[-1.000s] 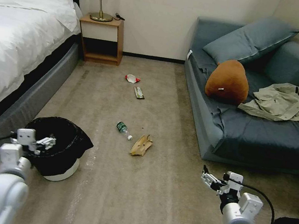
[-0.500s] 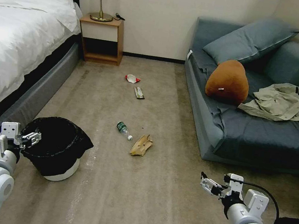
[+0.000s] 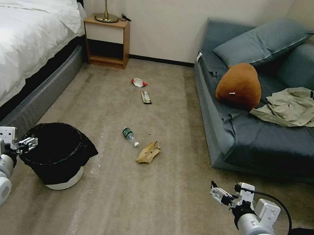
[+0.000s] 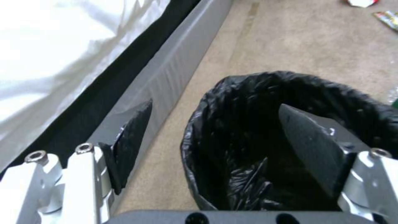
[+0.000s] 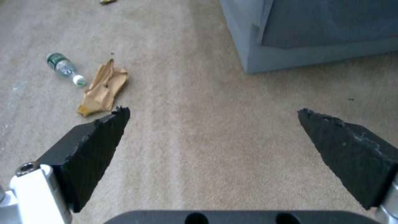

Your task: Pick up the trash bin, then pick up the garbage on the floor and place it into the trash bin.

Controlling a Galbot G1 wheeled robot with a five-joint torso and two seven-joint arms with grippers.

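Left hand (image 3: 31, 141) hovering at the near-left rim of the trash bin (image 3: 60, 153), fingers spread wide and gripping nothing. In the left wrist view, one dark pad (image 4: 132, 137) hanging outside the black bag liner on the bed side, the other pad (image 4: 311, 143) hanging over the bin's (image 4: 248, 102) open mouth; contact with the liner impossible to judge. Bin standing upright on the carpet, just beside the bed (image 3: 18, 40).

Right hand (image 3: 218, 193) reaching out low over bare carpet near the front of the sofa (image 3: 280, 141), fingers likewise spread and empty, as the right wrist view is showing.

Garbage lying out on the floor between bed and sofa: tan paper bag (image 3: 148, 152) and bottle (image 3: 130, 135) with the green label resting just beside each other, well apart from both hands. Farther off, toward the nightstand (image 3: 106, 42), dark wrapper (image 3: 146, 97) and red-and-white wrapper (image 3: 138, 82) sitting close together.

Brown cushion (image 3: 239, 85) and khaki jacket (image 3: 301, 108) lying on the sofa.
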